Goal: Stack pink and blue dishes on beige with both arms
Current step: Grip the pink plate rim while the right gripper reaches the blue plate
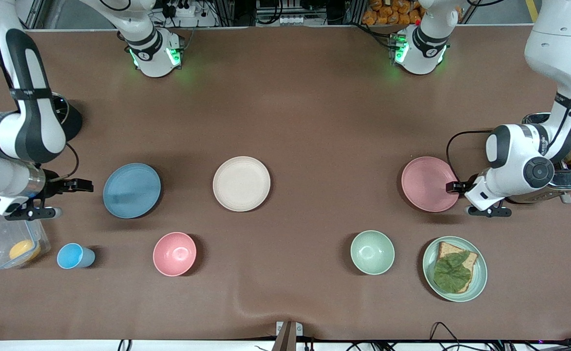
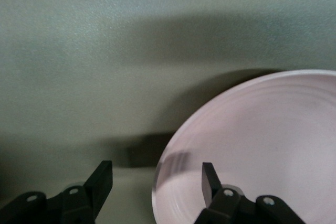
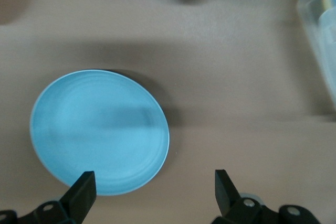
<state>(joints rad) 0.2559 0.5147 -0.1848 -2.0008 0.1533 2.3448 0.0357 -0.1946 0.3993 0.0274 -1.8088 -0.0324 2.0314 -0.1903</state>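
The light blue plate (image 1: 132, 190) lies toward the right arm's end of the table, the cream-beige plate (image 1: 241, 184) in the middle and the pale pink plate (image 1: 427, 184) toward the left arm's end. My right gripper (image 1: 73, 199) is open, raised beside the blue plate's outer edge. In the right wrist view the blue plate (image 3: 100, 129) sits partly between the open fingers of that gripper (image 3: 155, 184). My left gripper (image 1: 457, 199) is open at the pink plate's edge. The left wrist view shows the pink plate's (image 2: 262, 145) rim between the fingers of the left gripper (image 2: 157, 179).
Nearer the front camera stand a blue cup (image 1: 74, 256), a pink bowl (image 1: 174, 253), a green bowl (image 1: 372, 252) and a green plate (image 1: 480, 278) with toast and a leaf. A clear container (image 1: 12, 241) sits under the right hand. A toaster (image 1: 565, 170) stands by the left arm.
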